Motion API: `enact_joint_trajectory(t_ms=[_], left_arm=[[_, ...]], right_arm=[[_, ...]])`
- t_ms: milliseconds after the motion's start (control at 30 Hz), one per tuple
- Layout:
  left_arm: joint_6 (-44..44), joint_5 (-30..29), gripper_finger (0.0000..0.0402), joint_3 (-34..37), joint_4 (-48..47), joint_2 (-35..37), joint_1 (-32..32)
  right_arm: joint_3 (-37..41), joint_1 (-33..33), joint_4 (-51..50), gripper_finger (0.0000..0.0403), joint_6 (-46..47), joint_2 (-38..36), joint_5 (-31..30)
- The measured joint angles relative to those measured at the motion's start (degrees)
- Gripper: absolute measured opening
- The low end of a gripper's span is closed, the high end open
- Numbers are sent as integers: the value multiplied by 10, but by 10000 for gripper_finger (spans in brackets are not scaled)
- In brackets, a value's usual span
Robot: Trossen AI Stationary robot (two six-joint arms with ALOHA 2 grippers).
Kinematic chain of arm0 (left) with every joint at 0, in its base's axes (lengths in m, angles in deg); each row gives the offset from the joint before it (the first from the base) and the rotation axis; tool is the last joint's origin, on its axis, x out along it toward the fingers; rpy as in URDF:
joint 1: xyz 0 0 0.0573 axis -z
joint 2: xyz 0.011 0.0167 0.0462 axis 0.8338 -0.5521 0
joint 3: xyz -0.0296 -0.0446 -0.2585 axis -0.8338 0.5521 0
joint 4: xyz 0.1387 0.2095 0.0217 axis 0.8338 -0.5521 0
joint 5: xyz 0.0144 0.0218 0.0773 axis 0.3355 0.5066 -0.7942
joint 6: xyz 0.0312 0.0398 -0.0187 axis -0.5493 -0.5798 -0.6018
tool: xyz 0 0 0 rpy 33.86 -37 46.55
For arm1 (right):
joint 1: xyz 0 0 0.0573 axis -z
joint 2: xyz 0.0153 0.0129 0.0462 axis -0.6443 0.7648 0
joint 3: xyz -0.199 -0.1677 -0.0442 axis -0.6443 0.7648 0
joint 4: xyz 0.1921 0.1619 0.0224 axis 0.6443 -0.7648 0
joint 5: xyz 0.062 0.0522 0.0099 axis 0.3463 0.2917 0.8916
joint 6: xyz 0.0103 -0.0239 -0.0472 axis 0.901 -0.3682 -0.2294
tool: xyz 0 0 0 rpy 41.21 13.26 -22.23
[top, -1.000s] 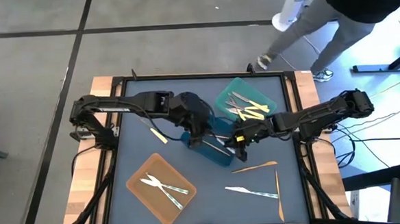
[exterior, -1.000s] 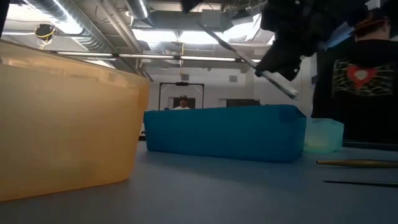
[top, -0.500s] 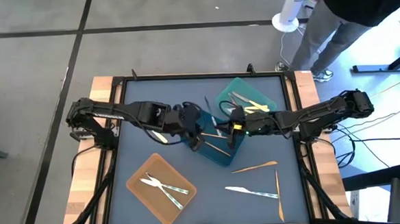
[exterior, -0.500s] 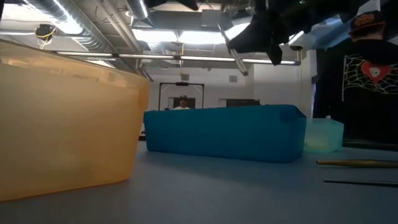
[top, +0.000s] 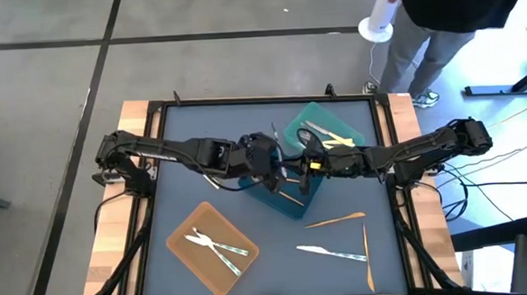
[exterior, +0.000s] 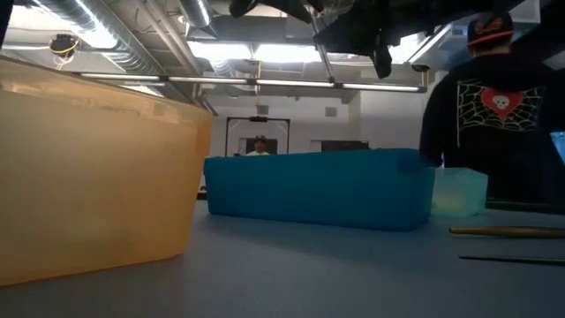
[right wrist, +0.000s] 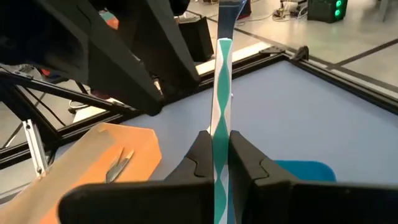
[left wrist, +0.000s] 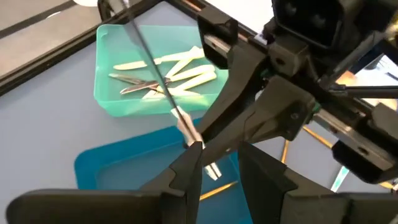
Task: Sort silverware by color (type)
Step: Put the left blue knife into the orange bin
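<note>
Overhead and table-level views share (closely) the blue tray (top: 288,193).

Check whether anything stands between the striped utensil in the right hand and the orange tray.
Yes: the open left hand sits beside the striped utensil that the right hand grips, on the side toward the orange tray, above the blue tray.

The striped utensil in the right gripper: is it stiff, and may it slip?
Probably stiff: the striped utensil runs straight out of the shut right gripper without sagging. It looks thin, so it is likely light. Its narrow, smooth handle might pivot between the fingers.
</note>
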Motion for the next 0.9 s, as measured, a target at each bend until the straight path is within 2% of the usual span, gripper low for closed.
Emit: enact_joint_trajectory(t_ms=[333, 500, 900], left_arm=[[31, -23, 96, 0, -6, 0, -2], [59, -31, 96, 0, -10, 0, -5], [60, -34, 96, 0, -20, 0, -5]], right_arm=[[0, 0, 1, 5, 3, 0, 0], [0, 0, 2, 5, 4, 0, 26], [0, 0, 23, 5, 5, 0, 41]])
